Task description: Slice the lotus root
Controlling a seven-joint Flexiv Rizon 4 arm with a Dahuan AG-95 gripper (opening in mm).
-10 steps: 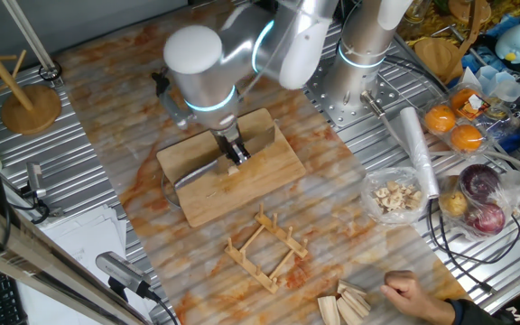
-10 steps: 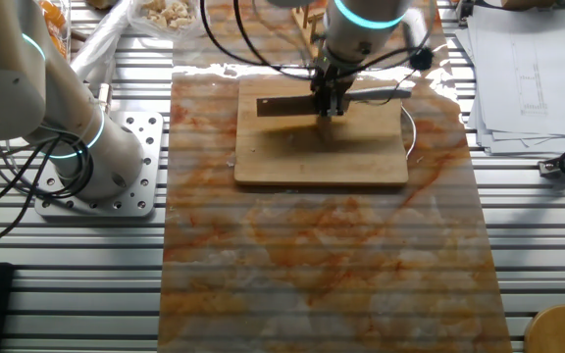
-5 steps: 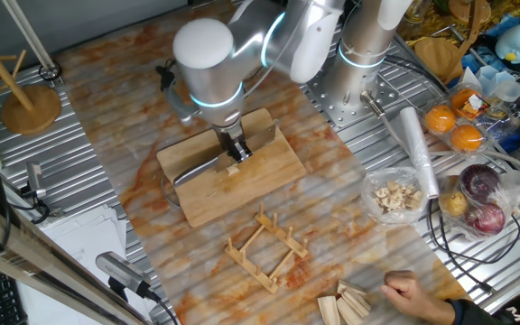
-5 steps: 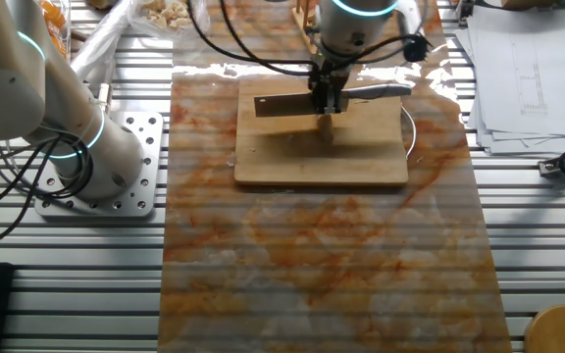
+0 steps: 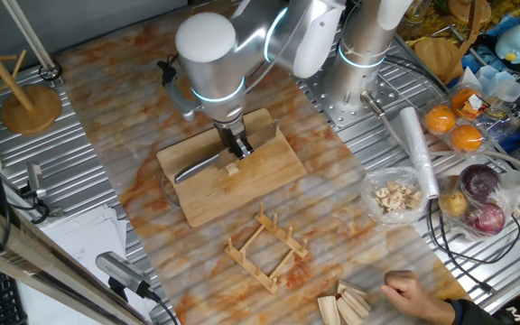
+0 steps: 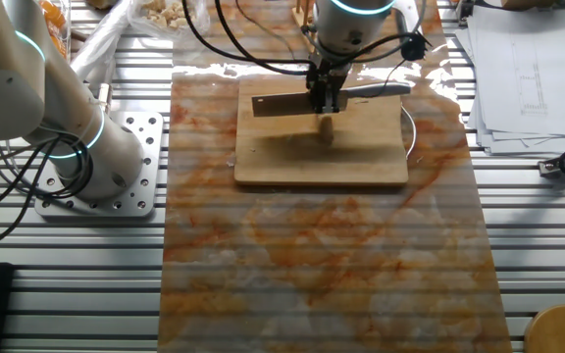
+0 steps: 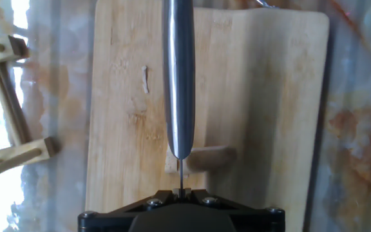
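The lotus root (image 7: pixel 210 158) — a small, pale beige-tan stubby chunk — lies near the middle of the wooden cutting board (image 5: pixel 251 181). The gripper (image 5: pixel 236 148) clenches a knife (image 7: pixel 179 77) whose blade edge stands directly above the chunk.

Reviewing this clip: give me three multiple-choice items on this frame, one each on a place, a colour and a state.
1. Where does the lotus root lie?
A. on the cutting board
B. in the clear bag
C. on the wooden rack

2. What colour is the knife's handle?
A. red
B. silver metal
C. green

3. What is the tool doing?
A. hanging open
B. gripping the knife
C. gripping the rack

Key: 1 A, the root rests on bare wood; 2 B, the hand view shows a shiny grey handle; 3 B, the tool is closed on the knife above the board.
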